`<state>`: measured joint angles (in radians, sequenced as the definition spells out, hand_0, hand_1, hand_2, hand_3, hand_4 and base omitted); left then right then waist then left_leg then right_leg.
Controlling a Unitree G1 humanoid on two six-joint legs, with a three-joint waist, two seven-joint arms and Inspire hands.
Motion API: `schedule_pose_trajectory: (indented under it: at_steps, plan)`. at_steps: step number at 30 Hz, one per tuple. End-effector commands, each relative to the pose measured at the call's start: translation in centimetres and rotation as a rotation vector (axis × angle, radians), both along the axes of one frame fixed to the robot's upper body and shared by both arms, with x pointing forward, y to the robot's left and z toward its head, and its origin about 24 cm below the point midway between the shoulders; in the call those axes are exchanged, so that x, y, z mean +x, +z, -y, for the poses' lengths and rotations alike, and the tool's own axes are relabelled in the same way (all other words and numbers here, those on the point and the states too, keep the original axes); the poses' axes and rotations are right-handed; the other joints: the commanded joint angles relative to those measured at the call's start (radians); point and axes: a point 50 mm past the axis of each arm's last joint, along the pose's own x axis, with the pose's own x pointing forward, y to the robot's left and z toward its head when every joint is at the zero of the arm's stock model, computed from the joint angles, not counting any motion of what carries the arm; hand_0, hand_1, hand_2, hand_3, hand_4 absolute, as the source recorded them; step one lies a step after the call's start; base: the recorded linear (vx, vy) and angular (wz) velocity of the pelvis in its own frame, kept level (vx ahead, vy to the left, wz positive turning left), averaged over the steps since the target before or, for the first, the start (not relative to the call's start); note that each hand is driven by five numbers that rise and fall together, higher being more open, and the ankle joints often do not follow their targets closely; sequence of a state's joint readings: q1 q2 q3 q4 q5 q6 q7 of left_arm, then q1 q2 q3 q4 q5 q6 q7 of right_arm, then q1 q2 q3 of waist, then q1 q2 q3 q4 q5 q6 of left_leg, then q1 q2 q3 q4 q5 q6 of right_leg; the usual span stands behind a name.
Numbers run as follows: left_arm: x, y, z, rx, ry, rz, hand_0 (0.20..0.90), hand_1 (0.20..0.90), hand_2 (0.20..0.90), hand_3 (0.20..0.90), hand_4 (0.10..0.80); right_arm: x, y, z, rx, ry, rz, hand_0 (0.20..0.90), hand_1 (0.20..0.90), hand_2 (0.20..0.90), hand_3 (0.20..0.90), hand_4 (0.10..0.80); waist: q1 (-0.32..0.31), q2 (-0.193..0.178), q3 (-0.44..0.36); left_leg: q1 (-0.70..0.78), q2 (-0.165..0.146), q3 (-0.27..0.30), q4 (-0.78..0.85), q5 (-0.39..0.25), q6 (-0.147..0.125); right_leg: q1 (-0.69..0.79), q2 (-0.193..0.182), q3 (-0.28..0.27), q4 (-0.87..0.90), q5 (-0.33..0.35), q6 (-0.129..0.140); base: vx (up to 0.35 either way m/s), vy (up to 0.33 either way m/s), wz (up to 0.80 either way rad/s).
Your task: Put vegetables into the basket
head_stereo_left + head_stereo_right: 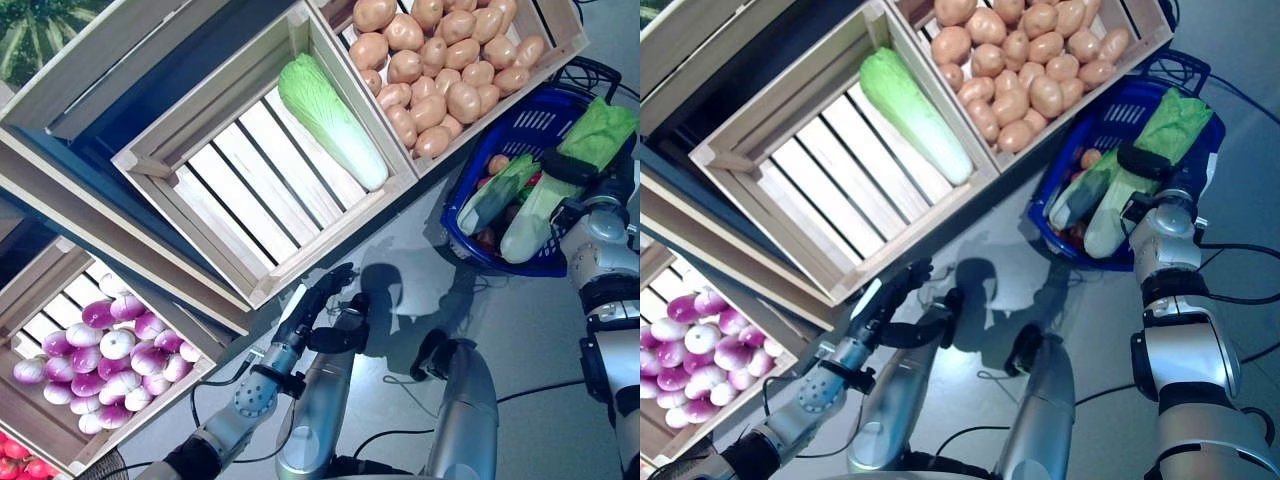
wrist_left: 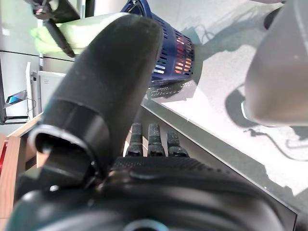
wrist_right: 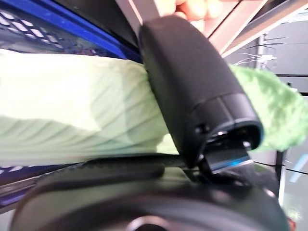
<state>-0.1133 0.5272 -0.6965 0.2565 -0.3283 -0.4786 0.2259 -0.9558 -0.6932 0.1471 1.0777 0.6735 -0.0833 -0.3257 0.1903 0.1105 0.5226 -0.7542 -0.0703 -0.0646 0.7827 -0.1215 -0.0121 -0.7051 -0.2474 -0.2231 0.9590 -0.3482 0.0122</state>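
Note:
The blue basket [image 1: 528,118] stands on the floor at the right, beside the stand. My right hand [image 1: 574,167] is opening around a long pale-green napa cabbage [image 1: 558,192], its thumb [image 3: 192,86] across it, and the cabbage slants over the basket with the white stem end low inside. The cabbage also shows in the right wrist view [image 3: 72,115]. A green leafy vegetable [image 1: 495,192], a small orange round one [image 1: 497,163] and some red ones lie in the basket. My left hand [image 1: 318,302] is open and empty, low by the front edge of the middle crate, fingers [image 2: 150,139] straight.
A slanted wooden stand with slatted crates [image 1: 250,190] fills the left and top. A lower crate [image 1: 60,400] stands at the bottom left. Grey floor [image 1: 420,260] lies between the stand, the basket and my arms.

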Motion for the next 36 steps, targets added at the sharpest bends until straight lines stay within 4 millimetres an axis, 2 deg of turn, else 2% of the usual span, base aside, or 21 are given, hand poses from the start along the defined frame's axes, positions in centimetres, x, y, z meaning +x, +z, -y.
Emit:
schedule_pose_trajectory:
  at_steps: [1, 12, 18, 23, 24, 25, 28, 31, 33, 36]
  plan:
    - [-0.1, 5.1, 0.5, -0.158, -0.045, 0.263, 0.9, 0.9, 0.9, 0.9, 0.8, -1.2, 8.9, 2.3, -0.179, -0.074, 0.23, 0.9, 0.9, 0.9, 0.9, 0.8, 0.011, 0.009, -0.003, 0.04, -0.02, 0.028, 0.034, -0.038, 0.059, 0.088, 0.034, -0.018, -0.047, 0.102, -0.069, 0.0, 0.0, 0.0]
    - [-0.5, 5.2, 0.4, -0.155, -0.05, 0.258, 0.9, 0.9, 0.9, 0.9, 0.8, -1.6, 7.8, 3.2, -0.184, -0.049, 0.195, 0.9, 0.9, 0.9, 0.9, 0.8, 0.01, -0.003, -0.006, 0.092, -0.019, 0.023, 0.045, -0.026, 0.051, 0.154, 0.031, -0.029, -0.062, 0.098, -0.077, 0.012, 0.006, 0.0]
    - [-0.7, 5.2, 0.3, -0.149, -0.052, 0.256, 0.9, 0.9, 0.9, 0.9, 0.8, -2.0, 7.1, 4.0, -0.167, -0.07, 0.171, 0.9, 0.9, 0.9, 0.9, 0.8, 0.013, -0.011, -0.013, 0.144, -0.015, 0.016, -0.004, -0.011, 0.047, 0.213, 0.043, -0.035, -0.115, 0.111, -0.077, 0.0, 0.0, 0.0]
    - [-0.7, 5.2, -0.4, -0.168, 0.02, 0.264, 0.9, 0.9, 0.9, 0.9, 0.8, -2.2, 7.0, 4.0, -0.187, -0.093, 0.186, 0.9, 0.9, 0.9, 0.9, 0.8, 0.01, -0.022, -0.036, 0.213, 0.006, 0.008, -0.081, 0.02, 0.036, 0.288, 0.052, -0.04, -0.2, 0.135, -0.075, 0.044, 0.016, -0.04]
    - [-0.7, 5.4, -0.6, -0.155, 0.043, 0.288, 0.9, 0.9, 0.9, 0.9, 0.8, -2.3, 6.9, 3.9, -0.191, -0.096, 0.197, 0.9, 0.9, 0.9, 0.9, 0.8, 0.009, -0.025, -0.043, 0.23, 0.01, 0.007, -0.102, 0.026, 0.033, 0.308, 0.054, -0.039, -0.224, 0.141, -0.073, -0.007, 0.042, -0.07]
    - [-0.7, 5.7, -0.7, -0.139, 0.059, 0.316, 0.9, 0.9, 0.9, 0.9, 0.8, -2.3, 7.0, 3.8, -0.195, -0.097, 0.212, 0.9, 0.9, 0.9, 0.9, 0.8, 0.01, -0.024, -0.045, 0.233, 0.014, 0.01, -0.125, 0.059, 0.035, 0.313, 0.052, -0.051, -0.248, 0.167, -0.081, 0.002, 0.05, -0.06]
    - [0.0, 7.5, -1.6, -0.049, 0.153, 0.455, 0.9, 0.9, 0.9, 0.9, 0.8, -2.3, 6.4, 2.8, -0.19, -0.055, 0.267, 0.9, 0.9, 0.9, 0.9, 0.8, 0.005, -0.033, -0.069, 0.281, 0.022, 0.005, -0.193, 0.091, 0.024, 0.373, 0.063, -0.053, -0.339, 0.191, -0.076, 0.067, 0.048, -0.03]
    - [0.9, 9.6, -2.8, 0.097, 0.261, 0.614, 0.9, 0.9, 0.9, 0.9, 0.8, -2.4, 4.7, 1.7, -0.151, 0.023, 0.3, 0.9, 0.9, 0.9, 0.9, 0.8, -0.004, -0.042, -0.086, 0.327, 0.025, 0.003, -0.253, 0.099, 0.019, 0.412, 0.072, -0.047, -0.406, 0.213, -0.067, 0.083, 0.058, -0.01]
    - [1.9, 11.8, -4.3, 0.248, 0.355, 0.778, 0.9, 0.9, 0.9, 0.9, 0.8, -2.8, 1.7, 0.6, -0.102, 0.095, 0.293, 0.9, 0.9, 0.9, 0.9, 0.8, -0.02, -0.048, -0.1, 0.357, 0.028, 0.006, -0.297, 0.11, 0.013, 0.433, 0.082, -0.038, -0.451, 0.229, -0.059, 0.057, 0.086, -0.02]
    - [3.5, 14.0, -6.6, 0.45, 0.459, 0.89, 0.9, 0.9, 0.9, 0.9, 0.8, -3.3, -2.7, -1.6, -0.076, 0.2, 0.225, 0.9, 0.9, 0.9, 0.9, 0.8, -0.05, -0.056, -0.11, 0.385, 0.032, 0.018, -0.332, 0.108, 0.013, 0.447, 0.089, -0.02, -0.483, 0.243, -0.051, 0.036, 0.083, -0.08]
